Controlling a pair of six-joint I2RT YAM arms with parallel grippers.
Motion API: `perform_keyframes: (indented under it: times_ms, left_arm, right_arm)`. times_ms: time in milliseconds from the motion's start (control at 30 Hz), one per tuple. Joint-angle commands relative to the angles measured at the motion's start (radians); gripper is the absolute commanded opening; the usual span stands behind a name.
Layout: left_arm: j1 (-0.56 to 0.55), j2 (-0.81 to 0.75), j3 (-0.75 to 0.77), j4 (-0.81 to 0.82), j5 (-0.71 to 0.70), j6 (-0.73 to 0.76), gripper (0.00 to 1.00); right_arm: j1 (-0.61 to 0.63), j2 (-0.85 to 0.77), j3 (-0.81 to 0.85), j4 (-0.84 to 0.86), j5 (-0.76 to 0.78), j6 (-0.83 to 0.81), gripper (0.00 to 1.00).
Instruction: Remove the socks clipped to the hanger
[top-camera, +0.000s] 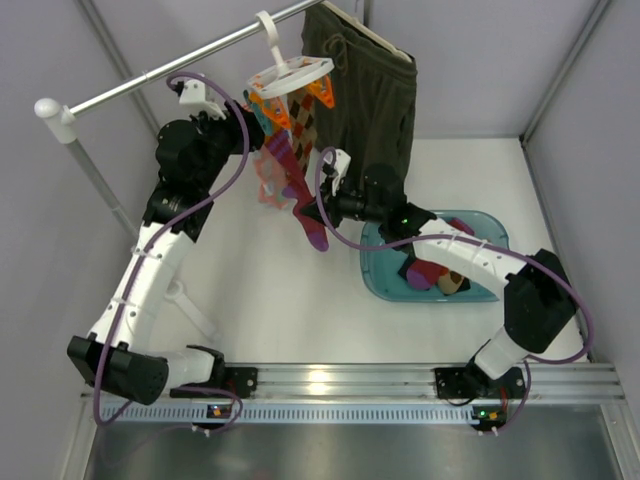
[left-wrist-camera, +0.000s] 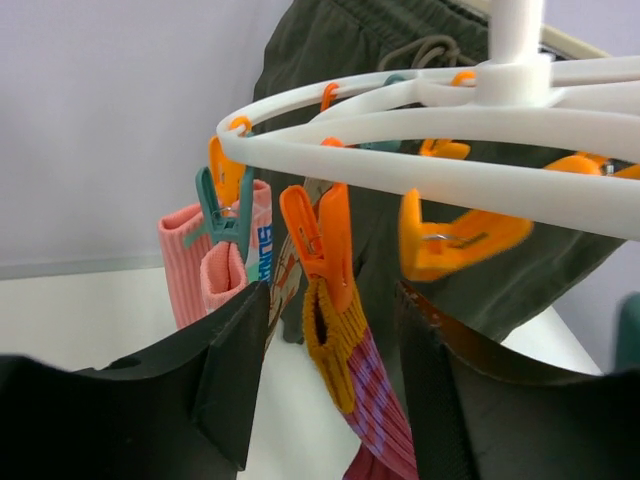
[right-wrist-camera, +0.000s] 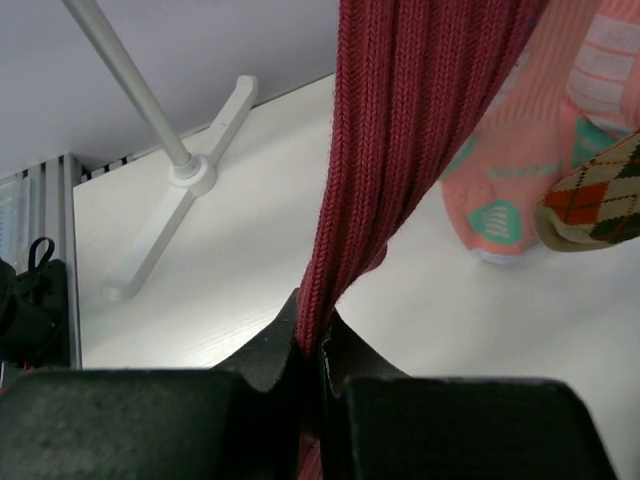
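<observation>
The white ring hanger hangs from the rail by its hook, with orange and teal pegs; it fills the top of the left wrist view. A maroon sock with a mustard cuff hangs from an orange peg. My left gripper is open, its fingers on either side of that peg and cuff. My right gripper is shut on the maroon sock's lower part, below the hanger. A pink sock and a diamond-pattern sock are still clipped.
Olive shorts hang on a slim hanger right behind the ring hanger. A teal basin on the table at the right holds several socks. The rail's stand foot rests on the table at the left.
</observation>
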Motion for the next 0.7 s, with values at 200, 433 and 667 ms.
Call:
perform_keyframes:
  times_ms: [200,433,667]
  left_arm:
    - [0.045,0.032,0.020,0.041,0.050,-0.017,0.48]
    - [0.106,0.089,0.046,0.102,0.205,-0.035,0.52]
    - [0.106,0.113,0.041,0.166,0.302,-0.072,0.50]
  right_arm:
    - [-0.009,-0.007,0.057,-0.017,-0.126,-0.027,0.00]
    - [-0.012,0.004,0.068,-0.025,-0.181,-0.038,0.00]
    - [-0.012,0.027,0.101,-0.071,-0.206,-0.070,0.00]
